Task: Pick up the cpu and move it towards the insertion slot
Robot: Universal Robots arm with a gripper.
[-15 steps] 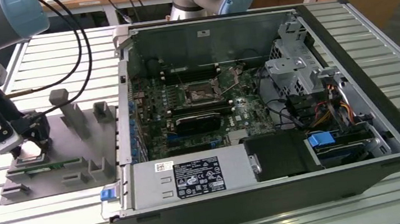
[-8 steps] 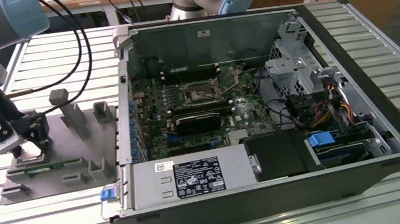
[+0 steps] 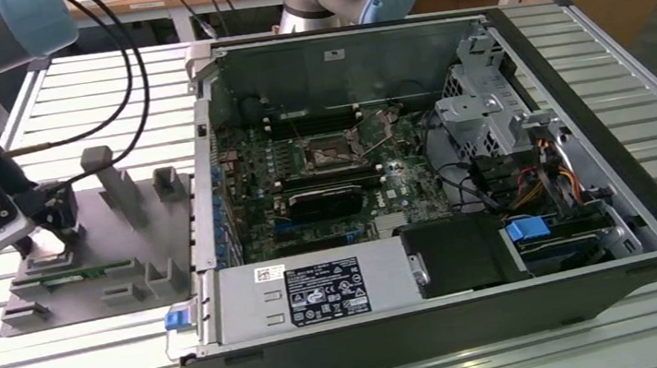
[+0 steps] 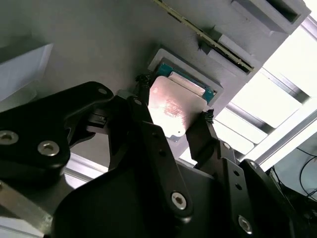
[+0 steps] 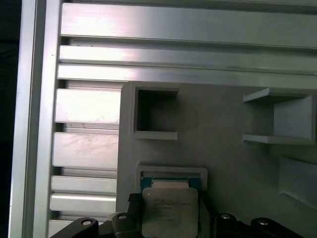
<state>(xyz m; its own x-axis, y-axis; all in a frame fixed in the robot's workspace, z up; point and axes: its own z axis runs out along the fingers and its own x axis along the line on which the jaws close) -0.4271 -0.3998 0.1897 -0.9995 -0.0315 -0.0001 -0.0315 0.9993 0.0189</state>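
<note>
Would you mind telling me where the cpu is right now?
The cpu is at the square pocket of the grey fixture, directly at the gripper in both wrist views; the fixture lies on the exterior view's left, outside the computer case.

No print is showing clearly enough to be read. A large black label is sitting on the grey power supply. A small sticker is sitting on the computer case back wall. Faint engraved lines are crossing the cpu in both wrist views.
</note>
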